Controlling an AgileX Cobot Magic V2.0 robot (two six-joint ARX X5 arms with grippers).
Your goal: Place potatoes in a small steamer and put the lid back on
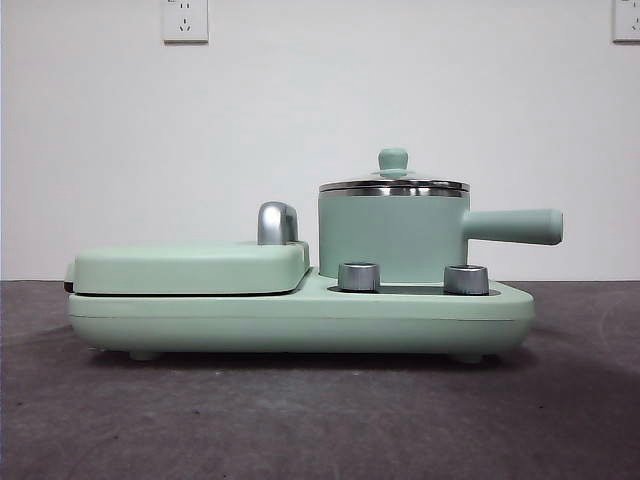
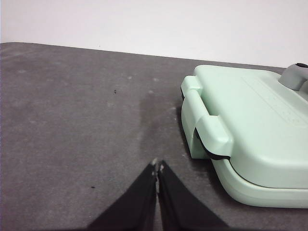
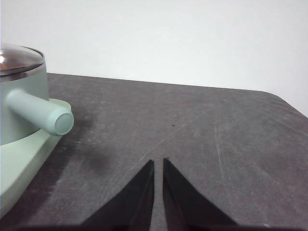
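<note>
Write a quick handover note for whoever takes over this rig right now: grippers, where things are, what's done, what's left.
Left gripper: shut, empty, low over bare table beside the griddle.
Right gripper: nearly shut, empty, over the table off the end of the steamer's handle.
Small steamer: on the mint base, lid seated on its rim.
Potatoes: not in view; whether they are inside the steamer cannot be told.
Done or left: look under the lid first; load and re-lid if empty.
</note>
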